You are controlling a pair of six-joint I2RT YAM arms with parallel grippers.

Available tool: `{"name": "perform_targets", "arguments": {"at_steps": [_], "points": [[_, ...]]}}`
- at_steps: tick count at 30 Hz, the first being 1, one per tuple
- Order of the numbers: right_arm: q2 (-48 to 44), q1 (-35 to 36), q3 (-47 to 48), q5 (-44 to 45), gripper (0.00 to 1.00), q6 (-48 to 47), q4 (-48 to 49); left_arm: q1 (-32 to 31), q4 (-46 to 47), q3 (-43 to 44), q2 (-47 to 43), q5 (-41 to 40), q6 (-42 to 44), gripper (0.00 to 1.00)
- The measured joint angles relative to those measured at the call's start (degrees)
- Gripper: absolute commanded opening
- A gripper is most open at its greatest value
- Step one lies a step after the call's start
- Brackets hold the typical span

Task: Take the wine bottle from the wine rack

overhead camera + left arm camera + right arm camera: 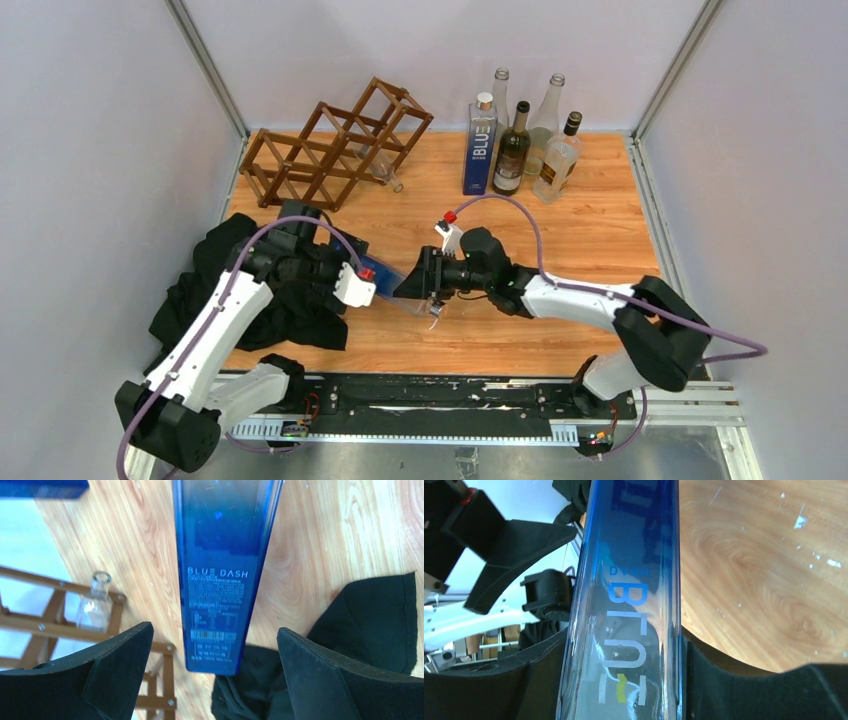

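Observation:
The dark brown lattice wine rack (335,140) stands at the back left, and part of it shows in the left wrist view (55,625). A clear glass bottle (388,175) lies in one of its cells, neck pointing out (95,605). My right gripper (418,278) is shut on a blue "BLUE DASH" bottle (387,280) and holds it off the rack above the table's middle; its fingers press both sides (624,670). My left gripper (362,283) is open, with its fingers on either side of the bottle's base end (212,645) and not touching it (214,630).
Several bottles stand at the back right, among them a blue one (480,150) and a dark green one (512,150). A black cloth (270,300) lies heaped on the left under my left arm (370,620). White walls enclose the wooden table (580,230).

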Motion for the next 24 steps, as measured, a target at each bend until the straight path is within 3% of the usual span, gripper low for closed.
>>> {"name": "perform_targets", "arguments": {"at_steps": [12,24], "points": [[-10.1,0.0,2.9,-1.9,0.0,-3.9,-18.8,-12.8,6.7,-6.3,-2.8,-5.0,-5.5,0.99],[-11.1,2.3,5.4,-1.3,0.0,-5.4,-23.4,-13.7,11.5,-8.6,-2.0,-7.6,-11.6,0.84]]}}
